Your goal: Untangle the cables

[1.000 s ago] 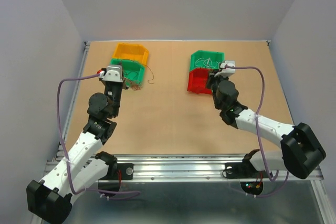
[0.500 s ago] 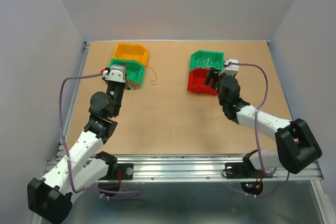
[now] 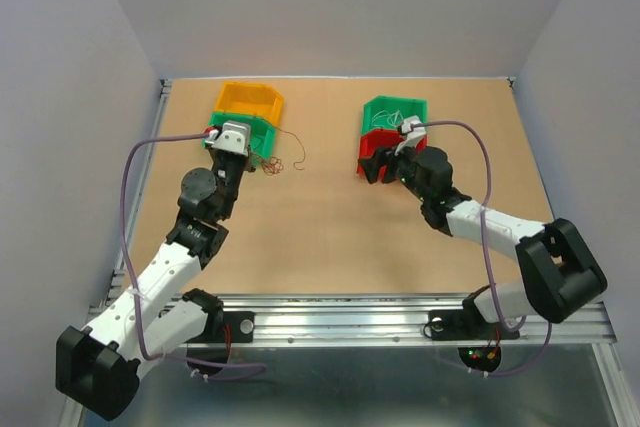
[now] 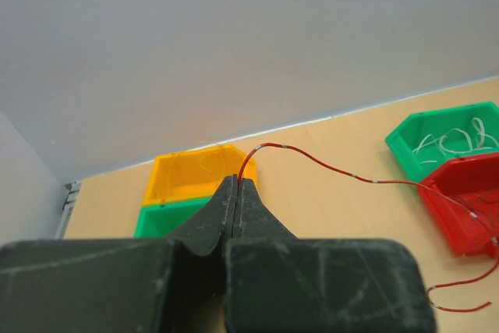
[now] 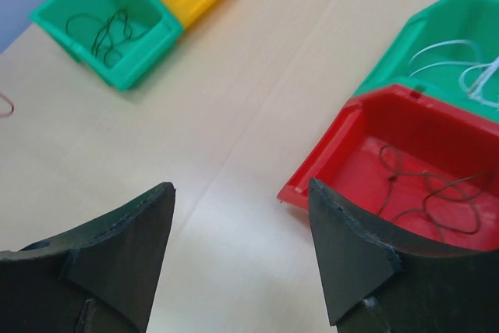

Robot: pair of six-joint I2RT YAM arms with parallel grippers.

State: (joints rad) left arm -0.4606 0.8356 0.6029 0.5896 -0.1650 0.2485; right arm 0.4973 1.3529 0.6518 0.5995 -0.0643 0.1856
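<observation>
Red wire [image 4: 265, 145] clamped between closed left jaws, right jaws spread wide, empty.

You've got bright, even light from overhead, soft and diffuse: on the table [image 3: 330, 227] the arms throw only faint, blurry-edged shadows, and the walls [image 3: 340, 7] read a flat pale grey. The top view is sharp across the frame, with a mild sheen on the metal rail [image 3: 350, 319] at the near edge. On your left wrist view the left gripper [image 4: 238, 185] sits dark and soft, too close to focus, while the cable [image 4: 312, 159] stands crisp against the table and red bin, below a wall that brightens toward its base. Right wrist: the right gripper [image 5: 240, 186] is near-black and blurry, the table looks washed pale, and the red bin [image 5: 323, 154] shows small glossy highlights on its rim.
</observation>
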